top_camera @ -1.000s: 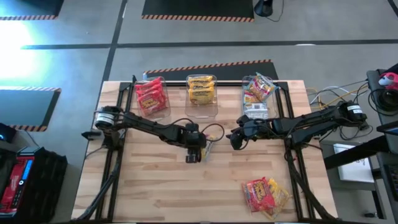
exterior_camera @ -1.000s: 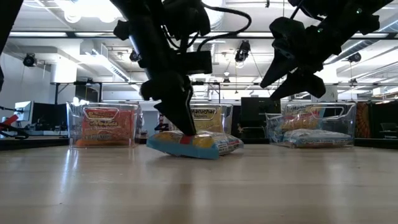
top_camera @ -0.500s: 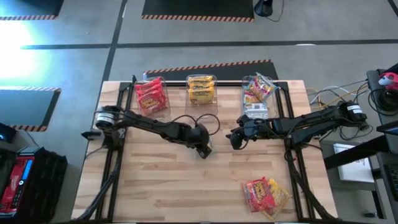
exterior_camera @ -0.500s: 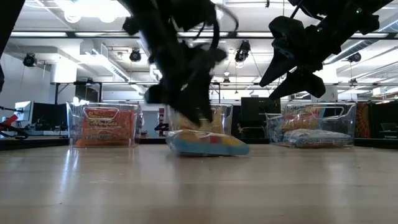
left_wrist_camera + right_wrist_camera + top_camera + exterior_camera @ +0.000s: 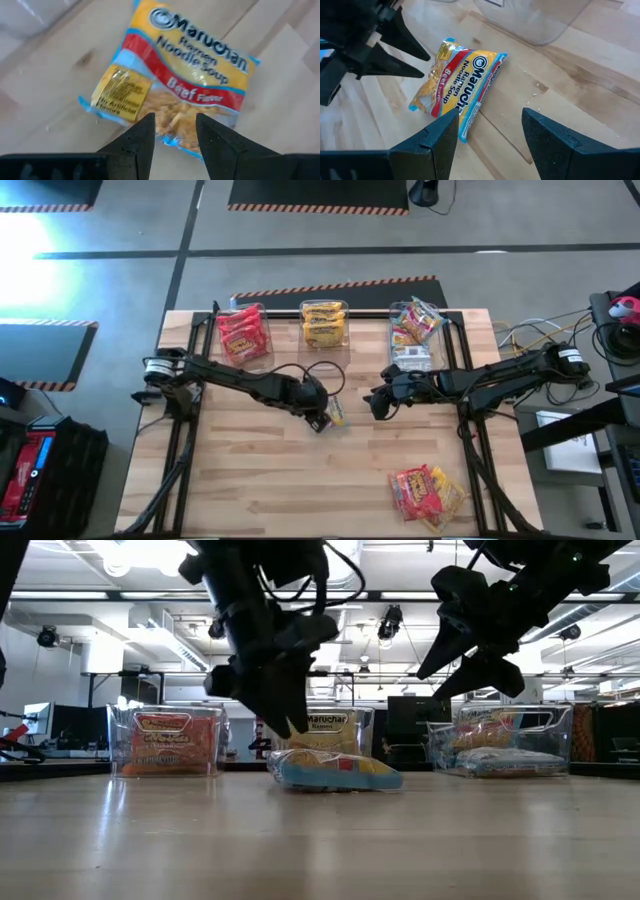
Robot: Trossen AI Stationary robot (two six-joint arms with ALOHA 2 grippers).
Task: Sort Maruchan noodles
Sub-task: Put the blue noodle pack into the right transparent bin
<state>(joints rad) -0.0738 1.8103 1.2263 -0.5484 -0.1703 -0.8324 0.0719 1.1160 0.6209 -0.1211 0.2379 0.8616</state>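
One Maruchan noodles packet (image 5: 190,85), yellow with a red band, lies flat on the wooden table (image 5: 250,480) near its middle (image 5: 336,413). My left gripper (image 5: 175,135) hangs just above the packet's left edge, pointing steeply down. Its fingers stand a little apart with nothing between them (image 5: 290,728). My right gripper (image 5: 378,402) waits open above the table, to the packet's right (image 5: 490,135). It looks down on the packet (image 5: 460,95).
Three clear bins stand along the far edge: red packets (image 5: 243,335), yellow packets (image 5: 324,325), mixed packets (image 5: 415,330). A heap of several loose packets (image 5: 428,492) lies at the near right corner. Bare wood lies to the near left.
My left gripper has rolled about its own pointing line and risen off the packet. The packet has turned about on the table and slid a little toward the right edge. It now lies flat, clear of the fingers.
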